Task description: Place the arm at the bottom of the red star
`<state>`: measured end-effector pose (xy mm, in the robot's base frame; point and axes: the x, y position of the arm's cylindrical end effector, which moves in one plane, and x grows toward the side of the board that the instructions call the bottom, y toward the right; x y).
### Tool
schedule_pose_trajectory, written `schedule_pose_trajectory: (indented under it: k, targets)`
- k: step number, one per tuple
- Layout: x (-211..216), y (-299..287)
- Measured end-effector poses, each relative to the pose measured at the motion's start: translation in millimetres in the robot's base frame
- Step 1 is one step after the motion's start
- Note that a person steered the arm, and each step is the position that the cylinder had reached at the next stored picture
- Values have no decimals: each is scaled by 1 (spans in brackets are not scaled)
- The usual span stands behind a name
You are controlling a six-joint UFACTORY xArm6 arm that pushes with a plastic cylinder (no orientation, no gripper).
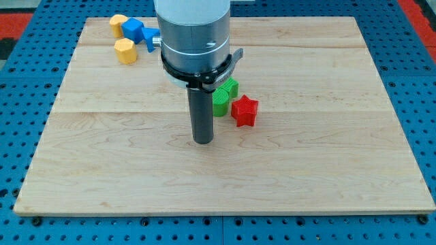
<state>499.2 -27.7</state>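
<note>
The red star [244, 111] lies on the wooden board [313, 156] just right of centre. My tip [202, 141] rests on the board to the star's lower left, about a block's width from it and not touching it. A green block [221, 103] sits against the star's left side, and a second green block [230, 86] sits just above that one, partly hidden by my arm's body.
At the view's top left stand a yellow block [118, 24], a blue block [133, 28], a yellow hexagonal block [125, 50] and another blue block [150, 37] partly behind the arm. A blue pegboard surrounds the board.
</note>
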Motion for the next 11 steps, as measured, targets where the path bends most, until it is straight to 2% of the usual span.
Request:
schedule_pose_trajectory:
  k: [6, 10, 11]
  targets:
    - [-2, 11]
    - [-2, 75]
    - [28, 84]
